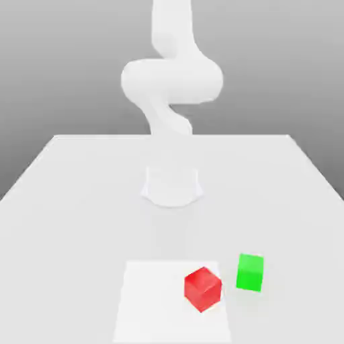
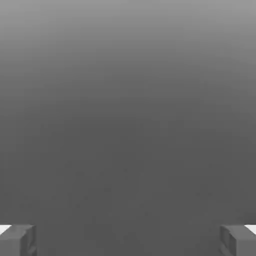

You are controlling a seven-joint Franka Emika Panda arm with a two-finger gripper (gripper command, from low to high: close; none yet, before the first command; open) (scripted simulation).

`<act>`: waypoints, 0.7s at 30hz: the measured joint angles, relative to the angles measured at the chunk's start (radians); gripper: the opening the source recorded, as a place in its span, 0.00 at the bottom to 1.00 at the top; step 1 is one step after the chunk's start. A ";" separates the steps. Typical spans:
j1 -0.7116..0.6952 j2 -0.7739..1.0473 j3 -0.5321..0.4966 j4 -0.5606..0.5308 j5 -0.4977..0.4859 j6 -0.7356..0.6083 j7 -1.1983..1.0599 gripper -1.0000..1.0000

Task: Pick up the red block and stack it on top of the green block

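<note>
On the table, waiting unstacked: the red block, near the green block; holding the gripper spread, needing both pick and stack.

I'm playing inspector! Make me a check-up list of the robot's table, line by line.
Surface: pale table, with a white square on it.
Job's things: red block on the square, near its exterior view's right edge; green block off the square, to the exterior view's right. Not stacked.
Clutter: nothing seen.
Gripper: open, fingers wide apart, nothing between them.
Cables: nothing seen.
Surroundings: white robot arm standing on the table, grey background.
</note>
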 joint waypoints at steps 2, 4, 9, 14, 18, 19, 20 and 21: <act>0.019 0.078 -0.007 -0.036 0.006 0.041 -0.050 0.50; 0.044 0.152 -0.018 -0.070 0.006 0.081 -0.094 0.50; 0.090 0.334 -0.034 -0.153 0.016 0.178 -0.208 0.50; 0.128 0.515 -0.040 -0.236 0.024 0.275 -0.321 0.50; 0.148 0.660 -0.032 -0.303 0.022 0.352 -0.405 0.50; 0.153 0.696 -0.030 -0.320 0.018 0.372 -0.424 0.50; 0.156 0.732 -0.029 -0.337 0.012 0.391 -0.441 0.50; 0.157 0.768 -0.028 -0.344 0.010 0.415 -0.452 0.50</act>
